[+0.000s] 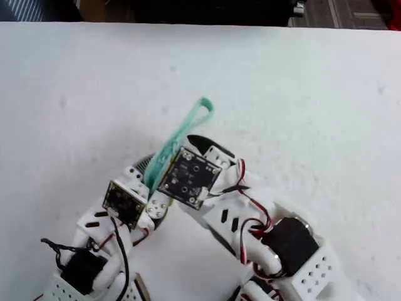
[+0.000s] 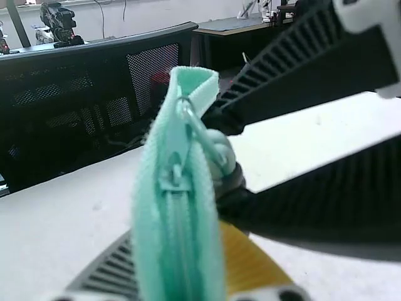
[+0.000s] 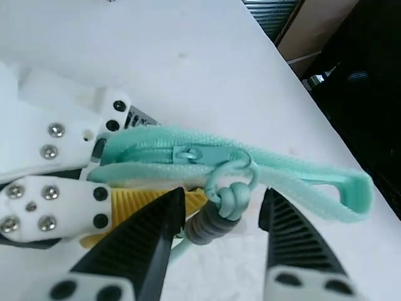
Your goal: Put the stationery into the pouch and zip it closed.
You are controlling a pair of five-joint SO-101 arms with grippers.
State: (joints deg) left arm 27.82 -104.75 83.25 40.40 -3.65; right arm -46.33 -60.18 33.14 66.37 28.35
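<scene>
A mint green pouch (image 1: 182, 135) stands on edge above the white table, its loop end pointing away from the arms. My left gripper (image 3: 119, 166) is shut on the pouch (image 3: 276, 166) at the near end, a yellow pad (image 2: 250, 263) pressed to its side. The zipper slider (image 3: 188, 153) sits on the top edge, and the zip below the slider (image 2: 170, 179) is joined. From it hangs a knotted green pull cord (image 3: 229, 194) with a grey bead. My right gripper (image 3: 222, 194) is open, its black fingers (image 2: 301, 69) on either side of that cord.
Bare white table (image 1: 301, 94) stretches all around the pouch, ending at a far edge along the top of the high view. Black mesh chairs (image 2: 94, 94) and desks stand beyond it. Both arms crowd the near middle.
</scene>
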